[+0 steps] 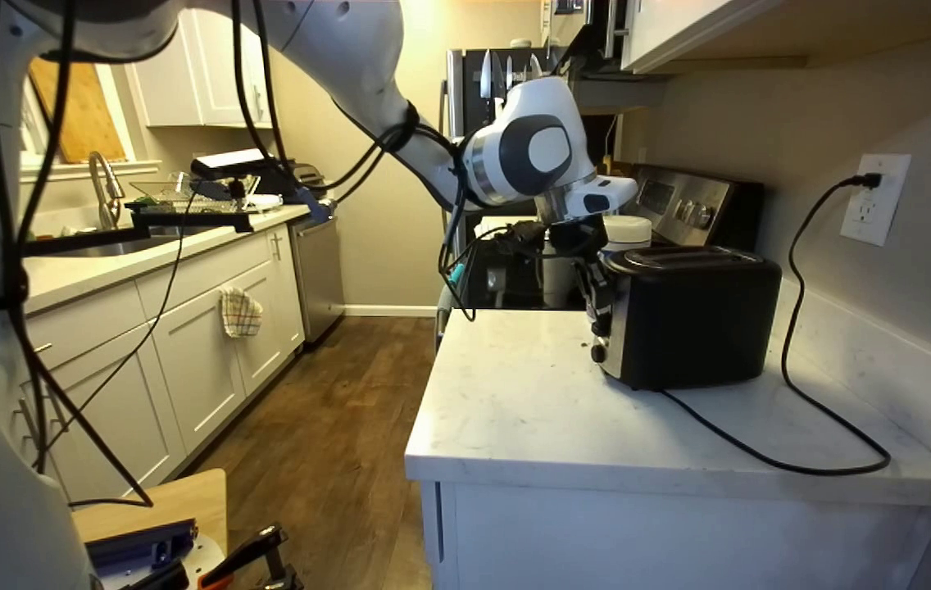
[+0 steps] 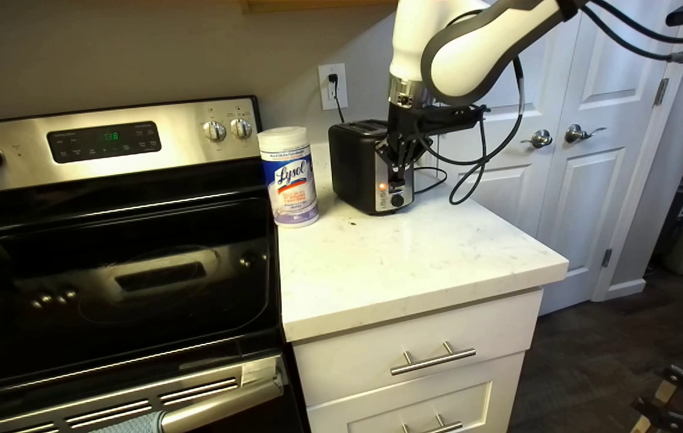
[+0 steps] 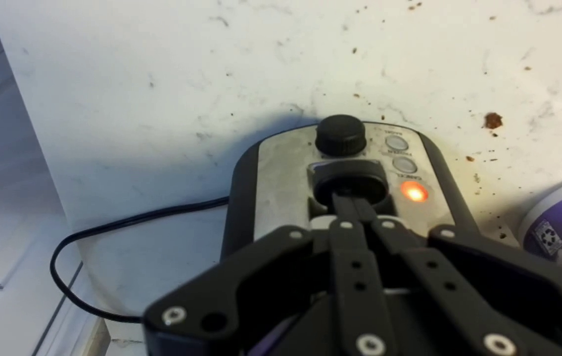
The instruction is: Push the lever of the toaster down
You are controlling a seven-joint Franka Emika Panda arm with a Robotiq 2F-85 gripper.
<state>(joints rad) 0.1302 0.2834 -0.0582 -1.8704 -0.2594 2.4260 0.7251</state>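
Observation:
The black toaster [image 1: 695, 324] stands on the white counter in both exterior views [image 2: 353, 171], its silver end panel [image 3: 281, 178] facing my wrist camera. The dark lever [image 3: 350, 172] sits low on that panel, close to the round black dial [image 3: 341, 135]. The lever also shows in an exterior view [image 2: 397, 183]. My gripper [image 3: 353, 201] is shut, with its fingertips together and nothing between them. The fingertips are against or just over the lever's upper side; exact contact is hard to tell. The gripper points down at the toaster's end in both exterior views [image 1: 600, 326] [image 2: 400, 169].
An orange button light [image 3: 414, 191] glows on the panel. A Lysol wipes canister [image 2: 289, 177] stands beside the toaster, by the stove [image 2: 137, 258]. The toaster's cord [image 1: 826, 471] loops over the counter [image 1: 506, 393] to a wall outlet [image 1: 875, 199]. The wall is behind the toaster.

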